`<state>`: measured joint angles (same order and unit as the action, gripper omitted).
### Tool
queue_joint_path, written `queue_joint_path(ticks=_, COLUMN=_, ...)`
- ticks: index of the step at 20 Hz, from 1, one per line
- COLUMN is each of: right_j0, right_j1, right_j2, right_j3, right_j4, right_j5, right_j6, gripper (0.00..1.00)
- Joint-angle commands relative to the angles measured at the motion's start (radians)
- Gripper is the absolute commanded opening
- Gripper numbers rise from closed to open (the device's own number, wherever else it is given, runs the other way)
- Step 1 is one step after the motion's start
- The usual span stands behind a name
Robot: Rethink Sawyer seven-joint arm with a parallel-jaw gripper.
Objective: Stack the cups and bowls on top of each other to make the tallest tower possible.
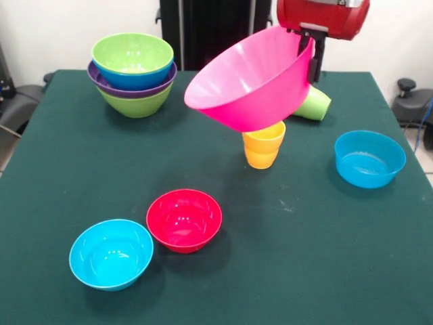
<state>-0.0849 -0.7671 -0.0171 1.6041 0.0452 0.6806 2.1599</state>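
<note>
Front view: eight bowls (184, 220), two cups (263, 147), end effector (308, 57) grasping pink bowl (247, 84).

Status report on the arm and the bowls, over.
Gripper shut on huge pink plastic bowl, tilted, airborne. Nested bowl tower far-left, waiting. Yellow-orange tumbler directly beneath pink bowl.

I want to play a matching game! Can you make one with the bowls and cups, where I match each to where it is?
Things:
1. pink bowl
2. red bowl
3. light green cup
4. top green bowl

Places:
A. lying on its side
B. tilted, held in the gripper
C. on the stack
D. touching the cyan bowl

Pairs: 1-B, 2-D, 3-A, 4-C
</note>
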Motion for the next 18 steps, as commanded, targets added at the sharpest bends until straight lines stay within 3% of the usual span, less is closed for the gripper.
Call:
queue_joint_path(ticks=1, right_j0=-0.048, right_j1=-0.013, right_j2=0.128, right_j3=0.128, right_j4=-0.041, right_j5=-0.016, right_j6=-0.108, gripper=0.0)
queue_joint_path(ticks=18, right_j0=-0.197, right_j1=-0.137, right_j2=0.218, right_j3=0.31, right_j4=-0.09, right_j5=-0.028, right_j6=-0.187, gripper=0.0)
